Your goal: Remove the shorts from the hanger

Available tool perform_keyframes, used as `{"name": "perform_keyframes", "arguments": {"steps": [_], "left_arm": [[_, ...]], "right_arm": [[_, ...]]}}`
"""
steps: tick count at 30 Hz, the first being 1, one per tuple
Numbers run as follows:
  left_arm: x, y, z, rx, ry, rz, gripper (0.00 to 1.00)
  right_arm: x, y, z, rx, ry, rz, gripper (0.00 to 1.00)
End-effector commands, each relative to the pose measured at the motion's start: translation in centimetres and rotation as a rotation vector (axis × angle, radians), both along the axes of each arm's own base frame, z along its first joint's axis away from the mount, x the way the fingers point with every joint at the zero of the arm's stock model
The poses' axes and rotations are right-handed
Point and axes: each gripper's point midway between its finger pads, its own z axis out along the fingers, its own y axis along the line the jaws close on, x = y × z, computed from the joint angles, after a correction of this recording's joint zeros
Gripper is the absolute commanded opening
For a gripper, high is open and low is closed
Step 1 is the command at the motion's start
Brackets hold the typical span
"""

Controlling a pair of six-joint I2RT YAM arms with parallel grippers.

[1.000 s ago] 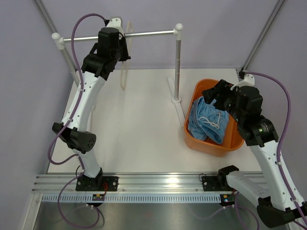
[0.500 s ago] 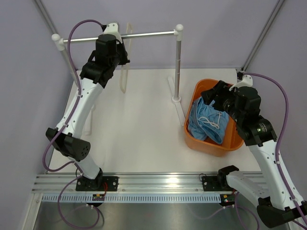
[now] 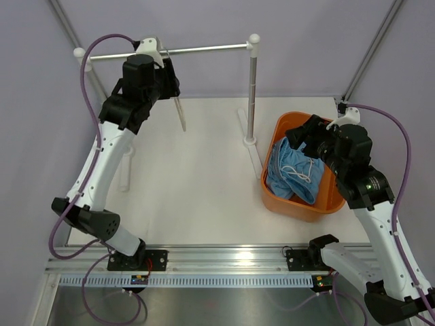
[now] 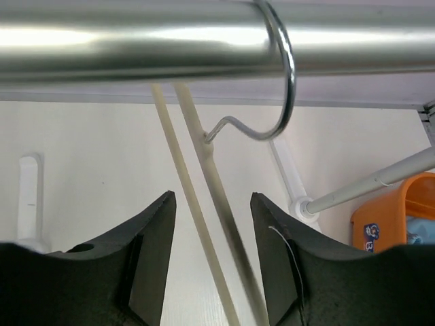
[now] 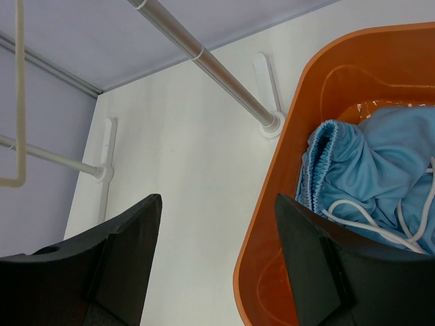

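The left gripper point(image 4: 212, 204) has its jaws apart, and the two thin cream arms of the hanger point(image 4: 209, 163) run down through the gap between its fingers point(image 4: 153, 258); whether either finger touches the plastic cannot be told. Just above the fingertips, the hanger's metal hook loops over the silver rail point(image 4: 136, 41). The hanger is bare.

Compared with a second ago, the left arm has swung toward its own left and its elbow has dropped lower and further out, while the gripper has stayed up at the rail. The hanger has changed too. Earlier it showed from above as a pale loop hanging below the gripper; now it shows as one slim slanted line running from the gripper toward the table point(image 3: 197, 183).

The right gripper point(image 5: 216, 204) is also spread wide and holds nothing. It has barely shifted over the same second and hangs over the near-left rim of the orange bin point(image 5: 272, 224). The shorts point(image 5: 370, 166) lie bunched inside that bin, ahead of and to the right of its fingers, with the white drawstring point(image 5: 380, 227) curled across the blue fabric. They lie as they did before, well apart from the hanger.
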Motion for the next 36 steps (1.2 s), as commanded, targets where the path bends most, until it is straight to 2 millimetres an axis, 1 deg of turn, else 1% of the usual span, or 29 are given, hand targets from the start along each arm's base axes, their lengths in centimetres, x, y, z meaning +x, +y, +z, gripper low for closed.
{"name": "perform_keyframes", "arguments": {"steps": [1,2,3,4,6,7,8,9,10,12,13,14,15,16,17,18,19,20,21,23,24,25,26,27,28,32,34,35,36], "left_arm": [[-2.9,1.4,4.3,-0.036,-0.107,0.007,0.53],[-3.3,1.6,4.6,-0.04,-0.114,0.008,0.53],[-4.3,1.8,5.4,-0.048,-0.135,0.008,0.53],[-4.6,2.0,5.1,-0.047,-0.131,0.009,0.53],[-5.5,2.3,5.4,-0.054,-0.143,0.016,0.53],[-6.4,2.7,6.1,-0.071,-0.158,0.025,0.53],[-6.8,3.1,5.4,-0.068,-0.145,0.046,0.53],[-7.3,3.4,5.3,-0.08,-0.144,0.06,0.53],[-8.3,4.0,4.9,-0.08,-0.143,0.078,0.54],[-9.4,4.7,4.4,-0.087,-0.138,0.098,0.54],[-10.5,5.2,4.9,-0.096,-0.153,0.101,0.54],[-10.8,5.3,3.6,-0.085,-0.127,0.102,0.54],[-11.3,5.5,2.8,-0.08,-0.11,0.103,0.54],[-11.8,5.7,2.3,-0.078,-0.1,0.103,0.55],[-12.8,6.0,2.2,-0.086,-0.105,0.097,0.55],[-13.1,5.9,0.2,-0.069,-0.064,0.089,0.55],[-13.7,6.0,-0.4,-0.064,-0.055,0.083,0.55],[-14.7,6.4,-0.6,-0.065,-0.062,0.081,0.55],[-15.0,6.4,-2.7,-0.04,-0.021,0.073,0.55],[-15.8,6.5,-4.3,-0.025,0.002,0.056,0.56],[-16.6,6.8,-4.7,-0.016,0.002,0.048,0.56],[-16.8,6.7,-6.8,0.003,0.041,0.037,0.56],[-17.2,6.6,-7.6,0.009,0.053,0.019,0.57],[-17.7,6.8,-7.7,0.014,0.036,0.008,0.59],[-17.9,6.9,-9.1,0.027,0.055,0.006,0.59],[-18.3,7.1,-9.3,0.021,0.017,0.006,0.62],[-18.2,7.0,-9.0,0.012,-0.007,0.0,0.63],[-18.1,6.9,-9.4,0.014,-0.004,-0.007,0.63],[-18.0,6.7,-9.1,0.01,-0.024,-0.013,0.63]], "right_arm": [[-0.1,0.2,1.1,0.012,-0.043,0.018,0.77],[-0.1,0.2,1.1,0.011,-0.046,0.017,0.77],[-0.1,0.1,1.0,0.01,-0.042,0.014,0.77],[-0.1,0.2,1.0,0.007,-0.044,0.016,0.77],[-0.2,0.1,1.0,0.006,-0.046,0.014,0.77],[-0.2,0.0,1.0,0.004,-0.046,0.012,0.77],[-0.2,0.0,0.9,0.004,-0.045,0.012,0.78],[-0.3,0.0,0.9,0.003,-0.047,0.014,0.78],[-0.4,0.0,0.9,0.002,-0.049,0.015,0.78],[-0.5,-0.1,1.1,0.001,-0.057,0.014,0.79],[-0.6,-0.1,0.9,-0.002,-0.055,0.018,0.8],[-0.8,-0.1,1.0,-0.001,-0.061,0.022,0.8],[-1.0,-0.1,1.2,0.001,-0.07,0.024,0.82],[-1.1,-0.1,1.1,-0.002,-0.071,0.03,0.84],[-1.2,-0.1,1.2,-0.006,-0.073,0.031,0.85],[-1.7,0.4,1.3,-0.001,-0.077,0.066,0.87],[-1.8,0.3,1.2,-0.008,-0.078,0.069,0.91],[-1.9,0.3,1.1,-0.012,-0.074,0.072,0.94],[-2.0,0.3,1.2,-0.011,-0.077,0.075,0.95],[-2.2,0.4,1.1,-0.015,-0.074,0.086,0.96],[-2.3,0.4,1.1,-0.017,-0.073,0.087,0.97],[-2.3,0.5,0.9,-0.021,-0.068,0.091,0.99],[-2.4,0.5,0.9,-0.022,-0.069,0.097,0.99],[-2.5,0.5,0.8,-0.022,-0.07,0.099,0.99],[-2.5,0.4,0.4,-0.029,-0.065,0.098,0.99],[-2.7,0.0,-0.3,-0.05,-0.07,0.082,0.99],[-2.6,-0.1,-0.8,-0.056,-0.061,0.08,0.99],[-2.6,-0.1,-1.0,-0.061,-0.056,0.081,1.0],[-2.6,-0.1,-1.0,-0.064,-0.055,0.082,0.99]]}}
